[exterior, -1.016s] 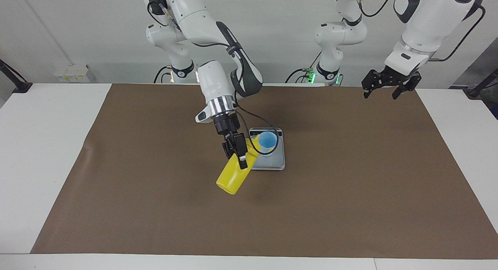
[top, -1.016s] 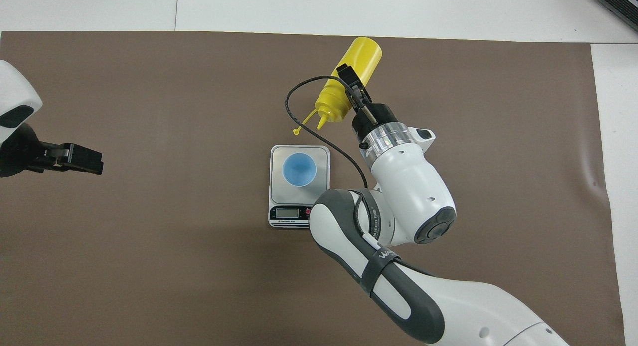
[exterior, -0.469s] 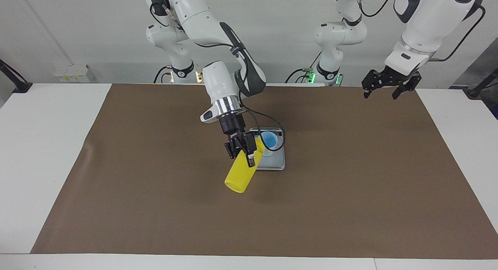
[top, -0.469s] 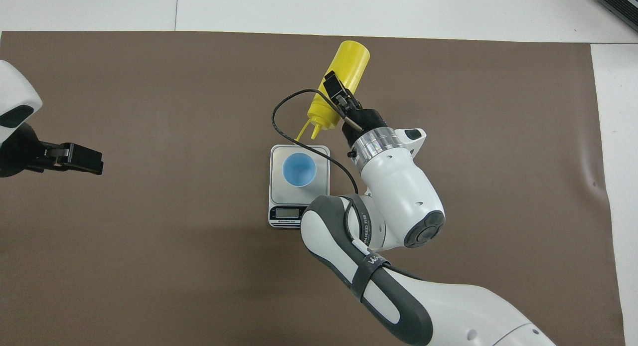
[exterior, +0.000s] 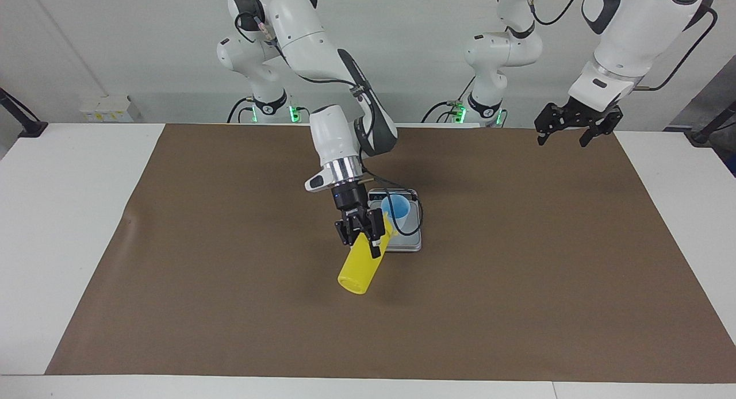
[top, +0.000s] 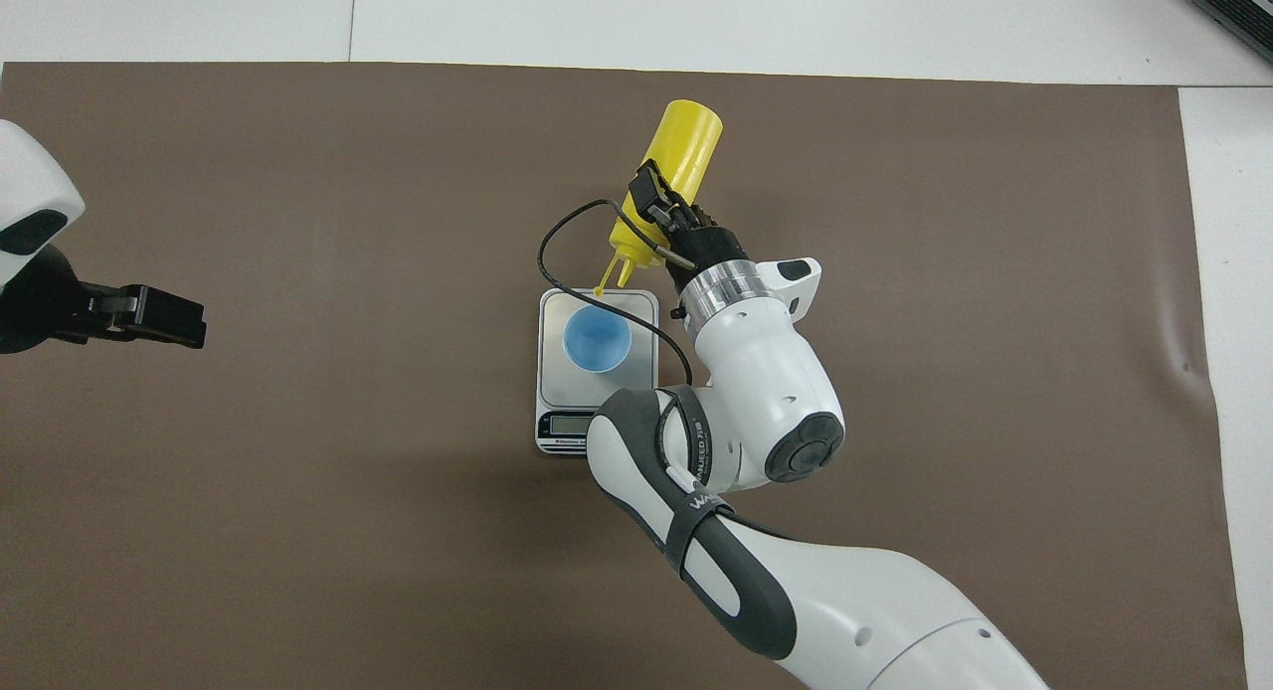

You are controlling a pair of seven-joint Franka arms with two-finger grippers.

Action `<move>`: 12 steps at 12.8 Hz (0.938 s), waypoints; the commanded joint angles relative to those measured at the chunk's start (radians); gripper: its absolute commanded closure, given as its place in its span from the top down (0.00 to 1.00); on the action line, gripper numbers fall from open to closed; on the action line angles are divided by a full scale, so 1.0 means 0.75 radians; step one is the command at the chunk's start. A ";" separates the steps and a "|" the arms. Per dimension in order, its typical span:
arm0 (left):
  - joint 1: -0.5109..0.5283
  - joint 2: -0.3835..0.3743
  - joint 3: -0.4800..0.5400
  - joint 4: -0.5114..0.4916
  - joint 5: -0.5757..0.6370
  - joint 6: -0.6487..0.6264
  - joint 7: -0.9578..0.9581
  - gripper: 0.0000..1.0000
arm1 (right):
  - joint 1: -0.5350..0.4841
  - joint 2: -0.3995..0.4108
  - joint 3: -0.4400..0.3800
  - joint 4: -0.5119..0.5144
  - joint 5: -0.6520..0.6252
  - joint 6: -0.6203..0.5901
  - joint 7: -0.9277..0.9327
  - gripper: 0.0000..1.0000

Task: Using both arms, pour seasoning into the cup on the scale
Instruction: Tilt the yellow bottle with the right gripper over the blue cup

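Already the right tool is clamped on the tilted yellow squeeze bottle, nozzle just beside the blue cup on the scale; pouring remains, while the left tool waits open.

arms: glossy white jointed shells, dark-grey elbow bands | wrist: ribbed silver ring | cabling: thin black loops | grippers: black two-finger right gripper, left gripper

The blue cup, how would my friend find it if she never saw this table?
Start at the big brown mat on the white table and find the flat silver-grey scale near its middle. The small light-blue plastic cup stands on the scale's plate. It is short and open-topped, unlike the tall yellow squeeze bottle tilted in the air beside it.
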 commanded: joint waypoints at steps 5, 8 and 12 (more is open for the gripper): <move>0.016 -0.021 -0.009 -0.008 0.017 -0.015 0.004 1.00 | 0.308 0.122 -0.298 0.056 0.083 0.035 -0.039 0.00; 0.016 -0.021 -0.009 -0.008 0.017 -0.015 0.004 1.00 | 0.321 0.125 -0.321 0.071 0.102 0.033 -0.039 0.00; 0.016 -0.021 -0.009 -0.008 0.017 -0.015 0.004 1.00 | 0.319 0.096 -0.321 0.120 0.193 0.029 -0.035 0.00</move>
